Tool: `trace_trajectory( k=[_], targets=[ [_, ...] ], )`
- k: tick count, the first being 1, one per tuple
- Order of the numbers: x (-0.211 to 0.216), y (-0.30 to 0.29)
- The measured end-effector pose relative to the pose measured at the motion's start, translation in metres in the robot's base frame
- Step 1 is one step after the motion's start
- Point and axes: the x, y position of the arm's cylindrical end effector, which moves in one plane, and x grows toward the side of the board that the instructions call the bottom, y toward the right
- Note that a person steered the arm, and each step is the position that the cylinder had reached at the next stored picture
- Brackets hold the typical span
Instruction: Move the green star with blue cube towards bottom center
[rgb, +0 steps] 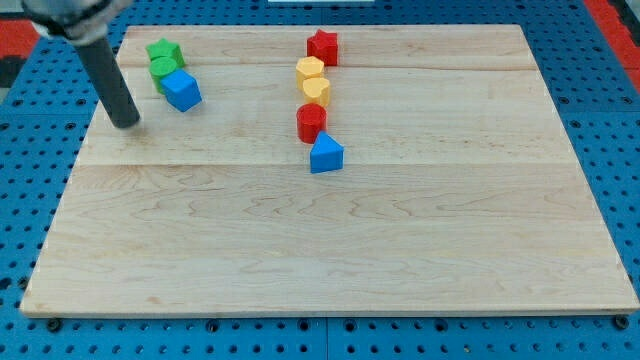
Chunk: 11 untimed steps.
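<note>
The green star (163, 50) is a bright green block with a notched, pointed outline, lying close to the worktop's (330, 250) top left corner. Just below it, touching, sits a second green block (165, 71), rounder in shape, and the blue cube (182, 90) presses against that one's lower right side, turned so that one corner points toward the view's bottom. The three form a tight cluster running diagonally down and to the right.

There are no jaws on this arm, so nothing is gripped or held; it ends in a dark rod that leans in from the view's top left. My tip (127, 124) rests on the worktop to the left of and slightly below the blue cube, near it but apart, with bare wood between. The green star lies above and to the right of my tip, farther off than the cube.

Near the top edge's middle, a column of blocks runs downward: a red star (322, 46), a yellow hexagon (310, 71), a second yellow block (317, 91), a red block (311, 122), and a blue block with a peaked top (326, 154).
</note>
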Motion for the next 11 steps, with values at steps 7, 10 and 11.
trace_trajectory(
  k=[7,10,11],
  targets=[
    [0.102,0.161],
    [0.175,0.204],
    [0.187,0.127]
  ],
)
